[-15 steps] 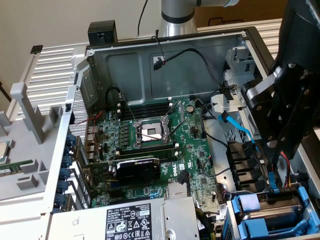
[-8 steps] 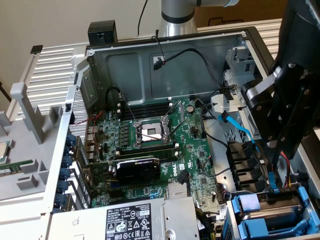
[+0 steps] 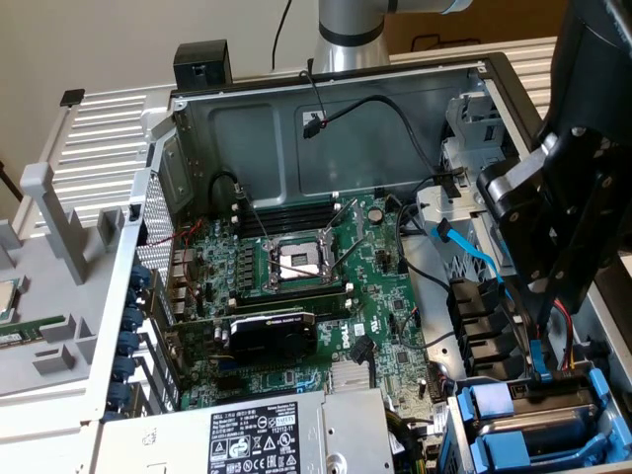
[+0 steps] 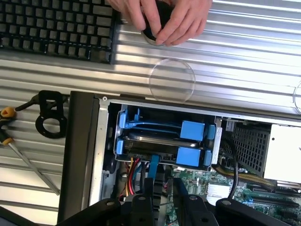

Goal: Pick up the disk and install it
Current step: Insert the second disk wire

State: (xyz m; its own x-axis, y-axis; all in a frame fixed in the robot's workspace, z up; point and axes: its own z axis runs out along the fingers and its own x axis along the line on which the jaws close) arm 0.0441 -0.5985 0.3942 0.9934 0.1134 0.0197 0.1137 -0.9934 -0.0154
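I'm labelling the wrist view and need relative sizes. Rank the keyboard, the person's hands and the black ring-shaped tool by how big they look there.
Largest to smallest as they look in the wrist view:
1. keyboard, cut off by the frame
2. person's hands, also partly cut off
3. black ring-shaped tool
The hands and the tool are not far apart in apparent size, so that order is less sure.

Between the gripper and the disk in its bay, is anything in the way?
In the wrist view, a blue cable and red wires lie between the gripper and the disk.
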